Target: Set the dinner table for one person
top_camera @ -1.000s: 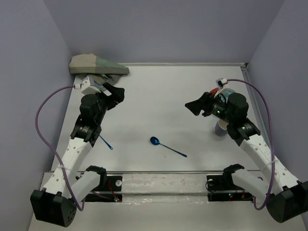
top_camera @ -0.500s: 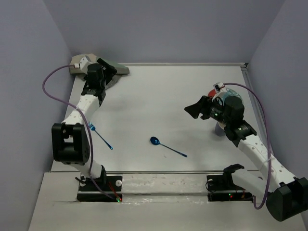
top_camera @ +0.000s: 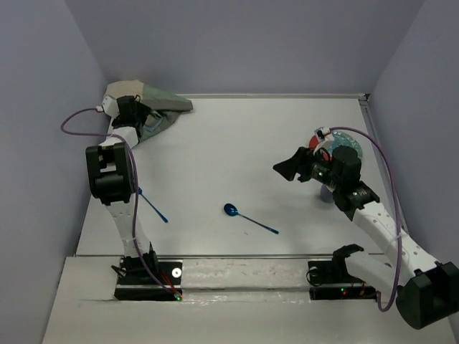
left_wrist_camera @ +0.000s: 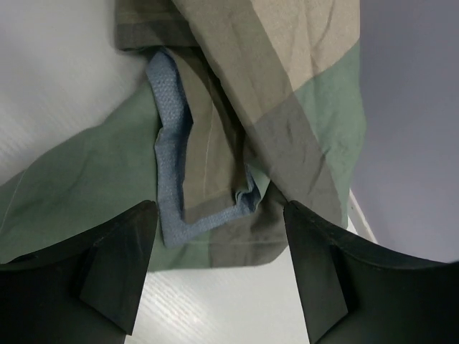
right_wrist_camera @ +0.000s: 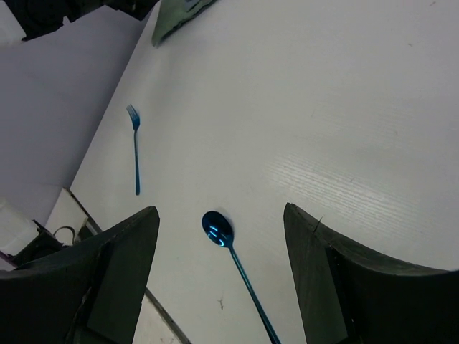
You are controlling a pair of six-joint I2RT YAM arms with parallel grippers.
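Left gripper [left_wrist_camera: 219,215] hangs spread over the crumpled placemat [left_wrist_camera: 287,107] in the far left corner of the table [top_camera: 237,143]. It should bite one loose edge, not the whole bunch. Right gripper [right_wrist_camera: 220,211], also spread and empty, faces the spoon [right_wrist_camera: 217,231].

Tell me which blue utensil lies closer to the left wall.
The blue fork, lying close to the left edge of the dinner table. The blue spoon lies near the middle, well to the right of it.

Robot lab test cell: white dinner table [top_camera: 237,143] w/ lavender walls [top_camera: 237,43], bolted left arm [top_camera: 107,172] & right arm [top_camera: 380,229].
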